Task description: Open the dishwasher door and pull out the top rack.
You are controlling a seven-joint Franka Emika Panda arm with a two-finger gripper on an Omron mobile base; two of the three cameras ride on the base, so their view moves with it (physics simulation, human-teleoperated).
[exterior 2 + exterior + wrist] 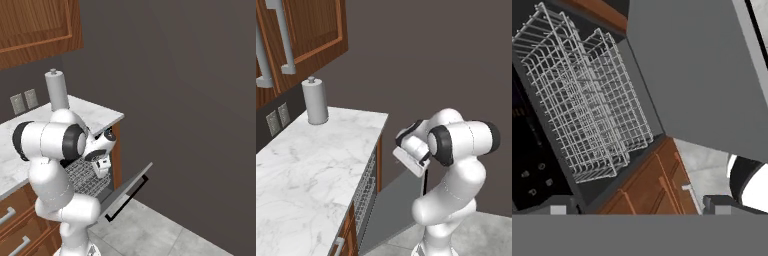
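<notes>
Bench, white marble, runs along the left; dishwasher sits under its far end, beside wooden drawers.

Dishwasher door dropped open, hanging at a slant rather than flat, black bar handle at its outer edge. In the hand view its grey inner face takes up the upper right.

Top rack, grey wire basket, looks to be inside the tub or barely out; front edge faces the opening. Pull-out judged not yet done.

Hand above the open door, near the rack front, released, fingers spread wide, nothing between them.

Risks, as judged:
- Door not fully down. If the arm reaches in low, forearm or wrist may strike the door edge and push it.
- Rack wire is thin and open-meshed. Fingers closing on a gap instead of the front rail would clench on nothing, or slip off under pull.
- Pulling at an angle to the runners could jam the rack.
- Paper towel roll well clear; no concern.
</notes>
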